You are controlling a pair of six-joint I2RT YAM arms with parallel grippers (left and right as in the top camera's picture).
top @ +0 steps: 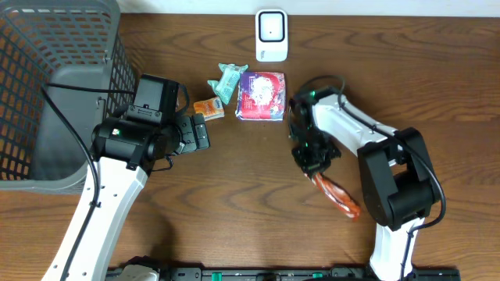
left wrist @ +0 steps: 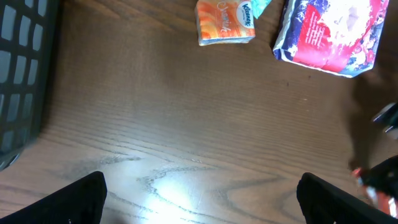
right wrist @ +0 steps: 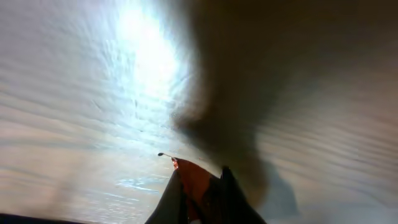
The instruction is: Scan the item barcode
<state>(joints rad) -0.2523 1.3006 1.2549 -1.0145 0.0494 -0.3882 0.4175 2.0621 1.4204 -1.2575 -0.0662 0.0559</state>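
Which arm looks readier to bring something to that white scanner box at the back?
The right arm: its jaws are shut on an orange packet, ready to carry to the white scanner. The left arm has its jaws open, holding nothing.

Orange-red pkt (top: 340,197) held by one end, slanting diag; white scanner (top: 271,35) at far edge

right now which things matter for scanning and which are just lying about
In the job: right gripper, shut on orange packet; white scanner.
Lying about for now: tissue pack, teal packet, red pouch, grey basket.
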